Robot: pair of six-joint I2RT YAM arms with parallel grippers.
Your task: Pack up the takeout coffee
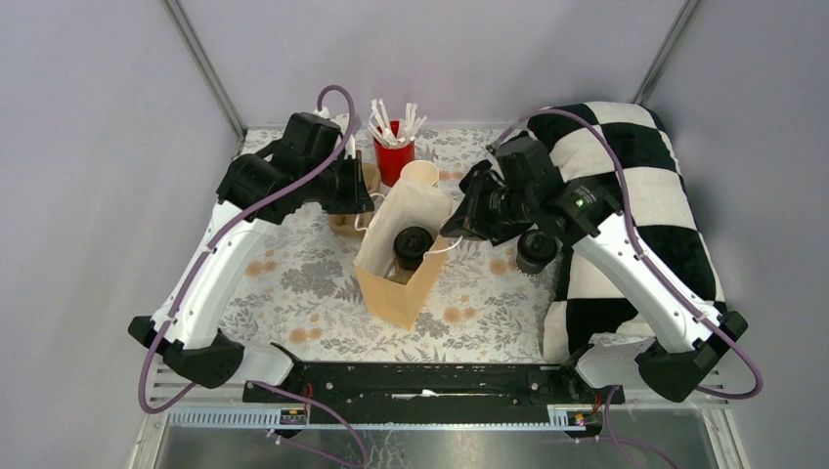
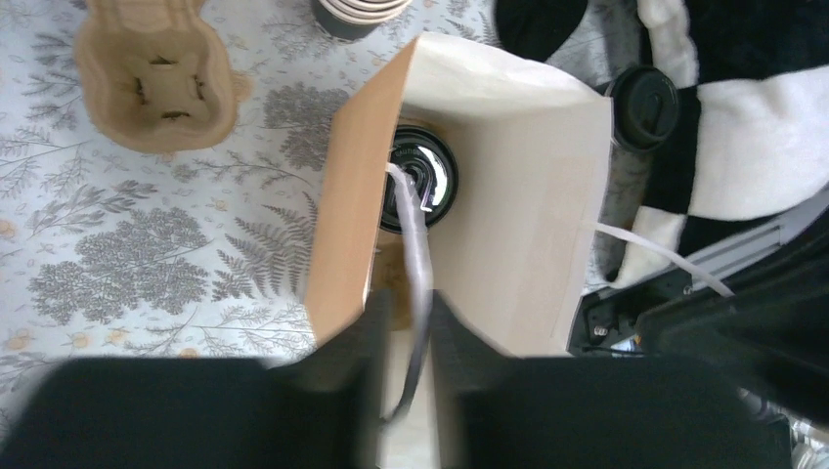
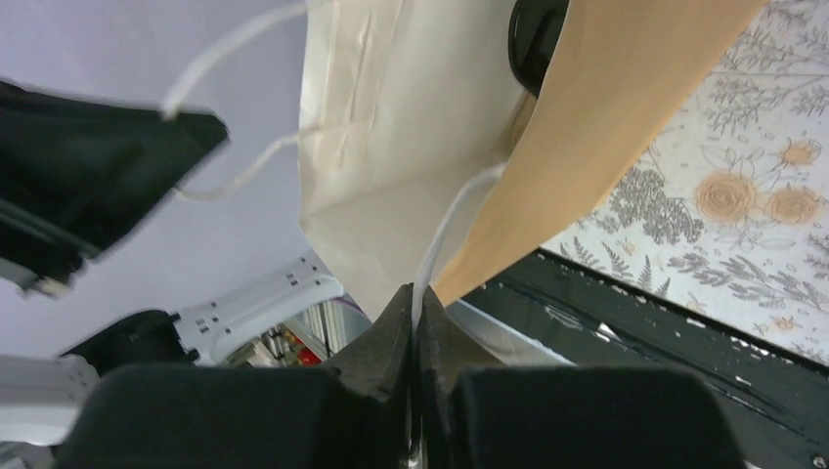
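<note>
A brown paper bag (image 1: pixel 396 288) stands open mid-table. One black-lidded takeout cup (image 1: pixel 412 244) stands inside it and also shows in the left wrist view (image 2: pixel 422 176). The second takeout cup (image 1: pixel 536 251) stands on the table beside the pillow, right of the bag (image 2: pixel 645 106). My left gripper (image 1: pixel 364 200) is at the bag's far-left rim. In its own view (image 2: pixel 406 303) the jaws are shut, with the white bag handle (image 2: pixel 418 244) held between them. My right gripper (image 1: pixel 452 233) is shut on the other white handle (image 3: pixel 440 234) at the bag's right side (image 3: pixel 415 293).
A cardboard cup carrier (image 2: pixel 156 78) lies left of the bag. A red cup of white sticks (image 1: pixel 394 151) and a stack of lidless cream cups (image 1: pixel 420 174) stand behind the bag. A black-and-white checkered pillow (image 1: pixel 626 195) fills the right side.
</note>
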